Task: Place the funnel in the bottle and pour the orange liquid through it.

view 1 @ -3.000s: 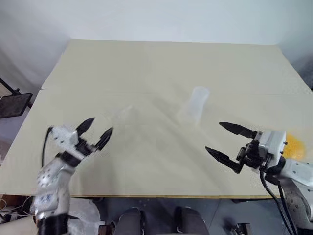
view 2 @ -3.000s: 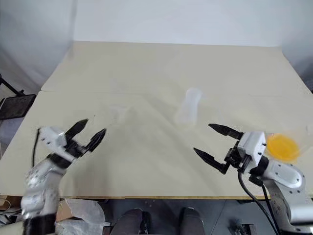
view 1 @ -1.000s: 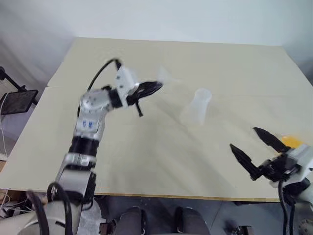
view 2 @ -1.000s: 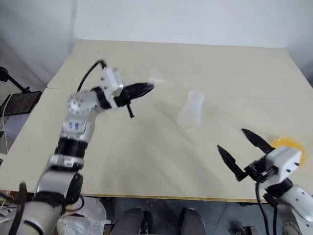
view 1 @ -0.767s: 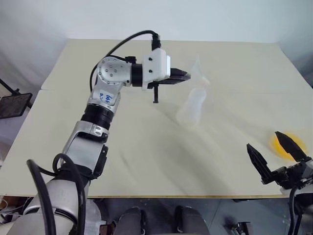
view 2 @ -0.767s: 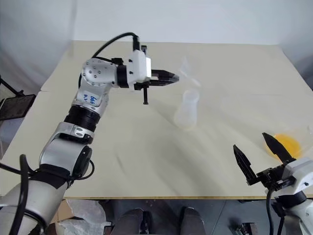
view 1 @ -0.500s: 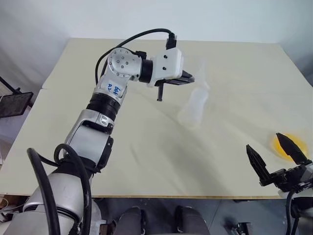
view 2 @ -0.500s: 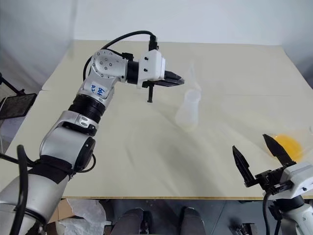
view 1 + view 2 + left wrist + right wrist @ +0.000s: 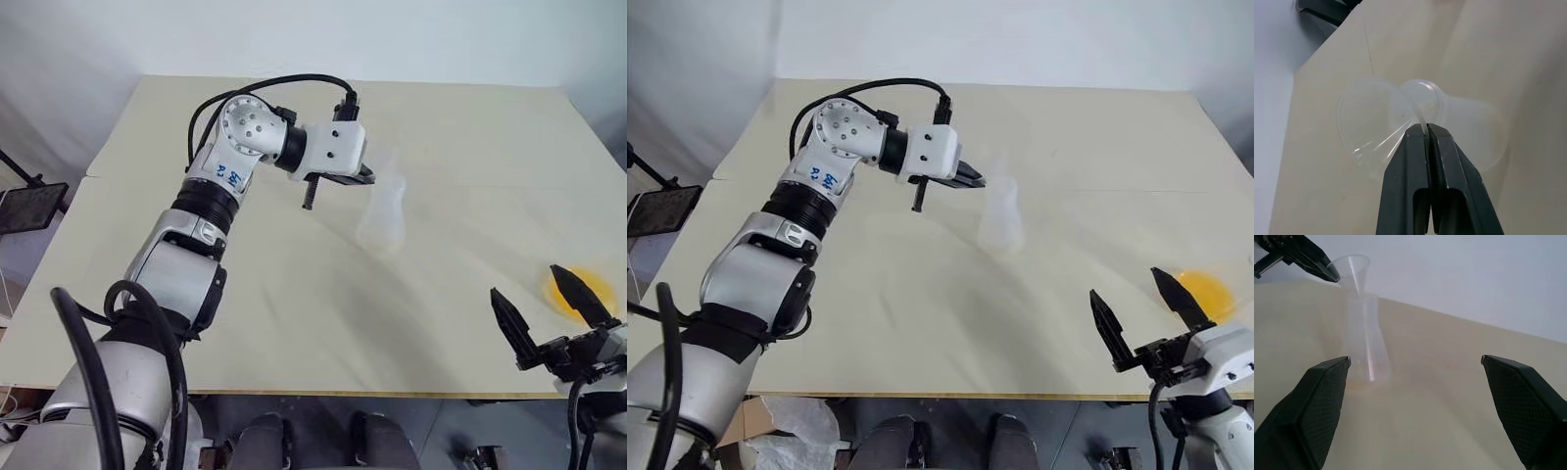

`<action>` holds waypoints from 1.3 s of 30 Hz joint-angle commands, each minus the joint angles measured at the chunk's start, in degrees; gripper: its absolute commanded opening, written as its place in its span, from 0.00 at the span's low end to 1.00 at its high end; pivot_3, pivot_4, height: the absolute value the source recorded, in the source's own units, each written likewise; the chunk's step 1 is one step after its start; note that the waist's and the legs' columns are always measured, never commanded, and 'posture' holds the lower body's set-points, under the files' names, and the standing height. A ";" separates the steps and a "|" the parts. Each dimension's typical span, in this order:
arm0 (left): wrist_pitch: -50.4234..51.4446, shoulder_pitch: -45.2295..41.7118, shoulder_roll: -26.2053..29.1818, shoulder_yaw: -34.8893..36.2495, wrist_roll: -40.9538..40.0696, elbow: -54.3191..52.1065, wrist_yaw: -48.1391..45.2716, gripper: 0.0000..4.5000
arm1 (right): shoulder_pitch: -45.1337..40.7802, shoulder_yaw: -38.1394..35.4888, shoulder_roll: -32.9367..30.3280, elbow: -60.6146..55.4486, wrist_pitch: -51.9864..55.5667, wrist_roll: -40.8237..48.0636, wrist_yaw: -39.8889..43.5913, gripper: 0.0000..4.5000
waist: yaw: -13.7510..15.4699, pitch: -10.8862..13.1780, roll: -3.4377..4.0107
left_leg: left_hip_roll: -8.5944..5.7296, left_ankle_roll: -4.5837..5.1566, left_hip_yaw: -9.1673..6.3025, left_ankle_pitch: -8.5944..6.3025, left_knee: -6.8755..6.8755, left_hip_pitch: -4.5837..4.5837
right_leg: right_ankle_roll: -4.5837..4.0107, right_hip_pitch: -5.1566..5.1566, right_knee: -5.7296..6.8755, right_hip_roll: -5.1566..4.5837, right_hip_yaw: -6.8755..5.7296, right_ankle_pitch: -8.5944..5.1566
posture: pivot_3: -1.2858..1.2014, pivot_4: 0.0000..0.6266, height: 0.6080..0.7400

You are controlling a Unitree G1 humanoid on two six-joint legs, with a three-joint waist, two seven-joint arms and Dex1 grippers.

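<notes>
left gripper (image 9: 1426,128) pinched tight on the rim of the funnel (image 9: 1369,128), holding it at the mouth of the bottle (image 9: 1365,340). in the right wrist view the funnel's stem looks lowered into the neck, cone standing above it; whether it is fully seated i cannot tell. bottle upright mid-table (image 9: 245,323). right gripper (image 9: 1144,313) near the front right edge, fingers spread wide, holding nothing. orange liquid (image 9: 1203,291) just behind it, untouched. judgement: funnel placement nearly done, release still to come; the whole pour is left.
</notes>
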 commanded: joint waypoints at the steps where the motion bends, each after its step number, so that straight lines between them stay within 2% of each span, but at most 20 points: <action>1: -0.75 -2.85 -1.33 -0.19 0.77 0.55 0.57 0.00 | 0.21 -0.43 -0.35 -1.92 -0.77 0.19 -0.78 1.00 | -0.03 0.00 0.00 | 0.00 0.00 0.00 0.00 0.00 0.00 | 0.00 0.00 -0.01 0.00 0.00 0.00 | 0.52 0.24 1.00; 5: 0.60 -3.74 -2.80 0.44 0.45 1.77 0.35 0.00 | -0.10 -0.16 -0.36 -1.74 -0.74 -0.04 -0.85 1.00 | -0.11 0.00 0.00 | 0.00 0.01 0.01 0.00 0.00 0.00 | 0.00 -0.01 0.00 0.00 0.00 0.00 | 0.52 0.24 1.00; 6: 1.76 -3.82 -3.17 1.26 -0.42 1.96 0.28 0.05 | -0.13 -0.07 -0.34 -1.77 -0.73 -0.09 -0.92 1.00 | -0.12 0.00 0.00 | 0.00 0.01 0.01 0.01 0.00 0.00 | 0.00 -0.01 0.00 0.00 0.00 0.00 | 0.52 0.24 1.00; 9: 9.40 -3.47 -4.38 4.79 -4.51 1.66 -1.15 0.22 | -0.09 -0.03 -0.39 -1.63 -0.83 -0.25 -1.03 1.00 | -0.05 0.00 0.00 | 0.01 0.02 0.00 0.01 0.02 -0.01 | 0.00 -0.01 0.03 0.00 0.00 0.00 | 0.52 0.24 1.00; 13: 13.03 -1.85 -4.53 7.32 -7.20 -0.22 -2.65 0.51 | -0.19 -0.12 -0.40 -1.33 -0.90 -0.26 -1.16 1.00 | -0.11 0.00 0.00 | 0.02 0.03 -0.01 0.01 0.04 -0.03 | 0.00 -0.03 0.05 -0.01 0.00 0.00 | 0.52 0.24 1.00; 20: 13.52 0.82 -3.98 9.84 -9.36 -2.02 -1.72 0.99 | -0.80 -0.46 -0.63 -0.36 -0.94 -0.28 -1.15 1.00 | -0.13 0.00 0.00 | 0.01 0.03 -0.03 0.01 0.08 -0.03 | 0.00 -0.03 0.09 -0.01 0.00 0.00 | 0.52 0.24 1.00; 24: 14.98 6.79 -2.19 13.94 -14.49 -6.22 -3.60 0.99 | -0.59 -4.05 1.00 1.01 -4.11 -1.56 -3.38 1.00 | -0.20 -0.01 0.02 | 0.02 0.03 -0.04 0.01 0.10 -0.02 | 0.00 -0.03 0.15 -0.03 0.00 0.00 | 0.52 0.24 1.00; 33: 17.55 28.30 6.68 20.94 -20.83 -19.56 -1.11 0.99 | 4.04 -17.01 5.39 8.10 -9.95 4.68 -5.87 1.00 | -0.23 -0.02 0.04 | 0.04 0.02 -0.09 0.01 0.09 0.10 | 0.00 -0.03 0.40 -0.07 0.02 0.00 | 0.52 0.24 1.00; 39: 24.79 40.64 9.42 23.39 -26.06 -29.63 -0.86 0.99 | 5.62 -20.03 8.62 12.98 -12.37 4.98 -8.12 1.00 | -0.36 -0.05 0.08 | 0.18 0.05 -0.17 0.00 0.18 0.14 | 0.00 0.05 0.49 -0.24 0.09 0.00 | 0.52 0.24 1.00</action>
